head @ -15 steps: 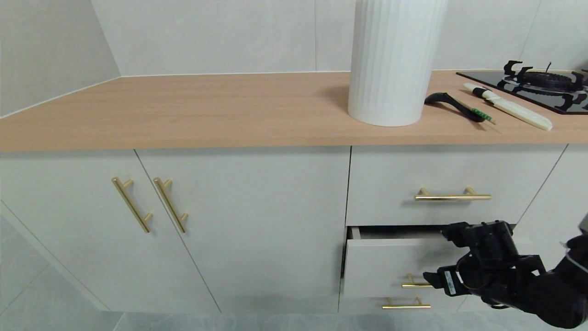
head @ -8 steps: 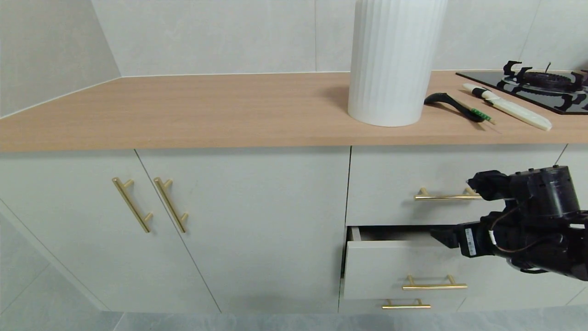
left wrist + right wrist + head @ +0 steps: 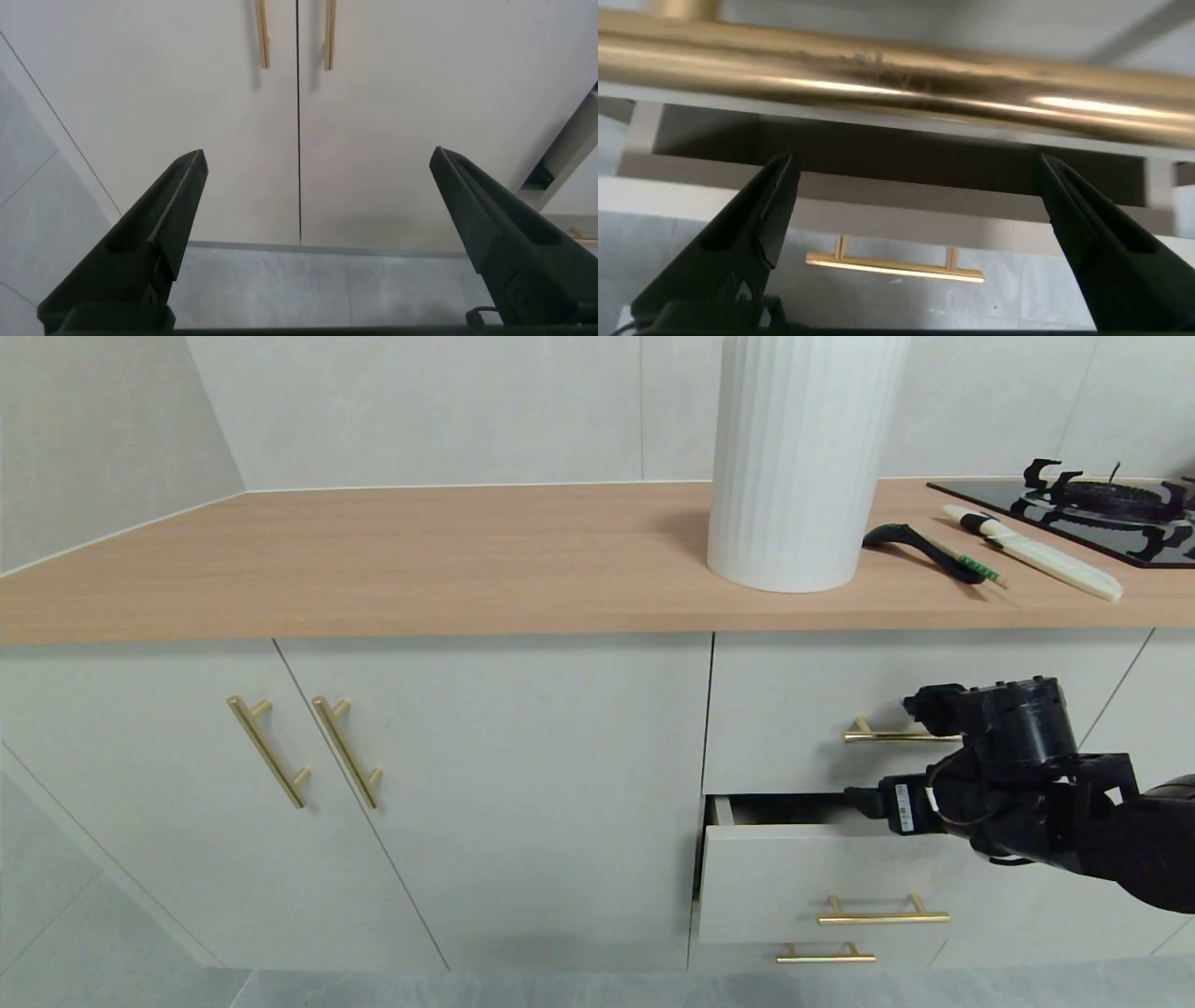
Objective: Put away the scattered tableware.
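On the wooden counter (image 3: 420,560) lie a black spoon (image 3: 920,546), green-tipped chopsticks (image 3: 976,565) and a white knife (image 3: 1036,553), right of a tall white ribbed container (image 3: 794,457). My right gripper (image 3: 901,751) is open in front of the top drawer, both fingers below its gold handle (image 3: 887,736). In the right wrist view that handle (image 3: 896,70) runs as a bar just ahead of the open right gripper (image 3: 915,173). The second drawer (image 3: 803,877) below stands slightly pulled out. My left gripper (image 3: 318,163) is open and empty, low, facing the cabinet doors (image 3: 299,112).
A black gas hob (image 3: 1102,509) sits at the counter's far right. Two cabinet doors with gold handles (image 3: 308,751) take up the left. Below the ajar drawer is a third drawer handle (image 3: 826,956). Grey floor tiles (image 3: 308,289) run under the cabinets.
My right gripper rose from the second drawer's front to that drawer's open top edge, then shifted left along it. The second drawer stays ajar.
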Robot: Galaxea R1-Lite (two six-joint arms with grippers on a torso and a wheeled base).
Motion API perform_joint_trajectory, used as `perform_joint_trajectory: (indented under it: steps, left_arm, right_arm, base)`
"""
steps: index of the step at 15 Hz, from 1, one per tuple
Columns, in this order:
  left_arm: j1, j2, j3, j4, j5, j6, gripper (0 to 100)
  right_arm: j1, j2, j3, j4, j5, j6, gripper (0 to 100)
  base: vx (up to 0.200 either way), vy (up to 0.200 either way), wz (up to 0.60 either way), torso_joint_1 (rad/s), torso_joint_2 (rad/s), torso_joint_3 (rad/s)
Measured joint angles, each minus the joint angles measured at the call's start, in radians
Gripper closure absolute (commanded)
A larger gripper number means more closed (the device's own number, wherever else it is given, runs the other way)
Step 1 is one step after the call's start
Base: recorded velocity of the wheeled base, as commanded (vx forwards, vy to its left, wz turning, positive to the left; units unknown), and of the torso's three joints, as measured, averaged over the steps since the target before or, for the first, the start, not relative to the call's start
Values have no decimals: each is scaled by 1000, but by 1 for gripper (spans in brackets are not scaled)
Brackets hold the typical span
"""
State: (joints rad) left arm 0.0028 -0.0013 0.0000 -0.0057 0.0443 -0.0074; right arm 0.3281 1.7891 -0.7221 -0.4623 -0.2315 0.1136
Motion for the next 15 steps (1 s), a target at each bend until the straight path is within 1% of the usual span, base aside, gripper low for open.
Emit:
perform_joint_trajectory:
  steps: [4, 9, 12, 15]
  left_arm:
    - [0, 0, 0, 0, 0, 0, 0]
    - [0, 0, 0, 0, 0, 0, 0]
    - [0, 0, 0, 0, 0, 0, 0]
    - [0, 0, 0, 0, 0, 0, 0]
  right_arm:
    - [-1, 58, 0, -11, -6, 10, 0]
    - [-3, 124, 3, -93, -30, 10, 0]
    - [-3, 130, 4, -87, -30, 9, 0]
    - [-4, 117, 4, -16, -28, 7, 0]
  base:
    - [0, 0, 0, 0, 0, 0]
    - [0, 0, 0, 0, 0, 0]
    - [0, 0, 0, 0, 0, 0]
    - [0, 0, 0, 0, 0, 0]
